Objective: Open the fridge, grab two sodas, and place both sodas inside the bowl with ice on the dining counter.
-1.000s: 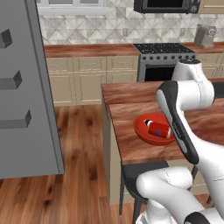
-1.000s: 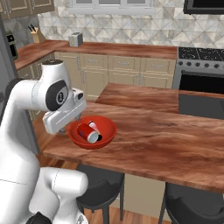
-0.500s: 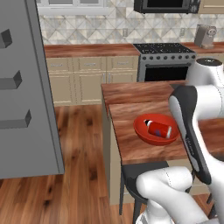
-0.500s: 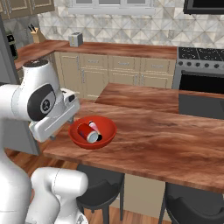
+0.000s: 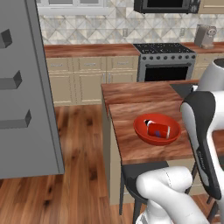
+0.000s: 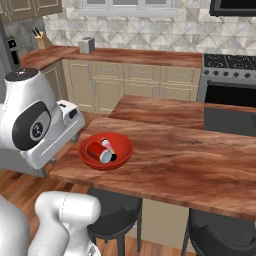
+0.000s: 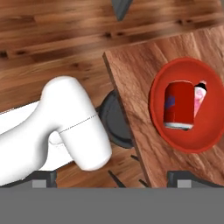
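Bowl (image 5: 156, 129): red-orange, set near the front left corner of the dining worktop (image 5: 131, 144).
Red can (image 5: 158, 130): laid on its side inside the bowl.
Fridge (image 5: 26, 87): grey, seen well left of the bowl, across the wood floor (image 5: 83, 166).
Stove (image 5: 165, 61): seen behind the bowl, against the wall.

Reddish-brown wood bench (image 5: 131, 144), red-orange bowl (image 5: 141, 129) sitting on it near the corner edge, red can (image 7: 178, 105) and pink bottle (image 7: 201, 98) lying inside the bowl

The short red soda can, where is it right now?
The short red soda can lies on its side in the wide red-orange bowl, beside the small pink bottle, near the wood-topped counter's corner.
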Tool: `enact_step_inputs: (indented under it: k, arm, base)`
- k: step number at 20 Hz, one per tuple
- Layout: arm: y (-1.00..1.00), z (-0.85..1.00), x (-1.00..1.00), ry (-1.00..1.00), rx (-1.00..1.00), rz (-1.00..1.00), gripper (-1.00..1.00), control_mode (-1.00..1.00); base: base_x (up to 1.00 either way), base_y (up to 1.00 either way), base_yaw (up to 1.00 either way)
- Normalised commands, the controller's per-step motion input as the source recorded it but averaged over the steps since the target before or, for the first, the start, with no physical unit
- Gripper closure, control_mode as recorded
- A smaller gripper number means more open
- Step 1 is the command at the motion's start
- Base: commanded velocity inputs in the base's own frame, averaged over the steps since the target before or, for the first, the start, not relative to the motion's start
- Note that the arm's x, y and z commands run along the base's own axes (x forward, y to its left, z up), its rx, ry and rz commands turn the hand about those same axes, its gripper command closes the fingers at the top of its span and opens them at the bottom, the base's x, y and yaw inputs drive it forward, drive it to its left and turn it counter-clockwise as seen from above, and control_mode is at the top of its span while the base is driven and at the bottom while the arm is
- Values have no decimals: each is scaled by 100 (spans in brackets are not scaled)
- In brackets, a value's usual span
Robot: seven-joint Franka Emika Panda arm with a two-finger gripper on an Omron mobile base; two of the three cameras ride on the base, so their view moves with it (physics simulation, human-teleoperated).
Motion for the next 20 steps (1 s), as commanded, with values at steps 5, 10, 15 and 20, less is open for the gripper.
enact_step_inputs:
  k: [5, 10, 15, 20]
  arm:
    - [0, 12, -33, -8, 0, 0, -100, -100]
    - [0, 6, -34, -6, 0, 0, -100, -100]
    - [7, 0, -24, 0, 0, 0, -100, -100]
    - [23, 0, -5, 0, 0, -1, -100, -100]
  base:
    - [0, 0, 0]
    - [0, 0, 0]
    - [0, 0, 0]
    - [0, 0, 0]
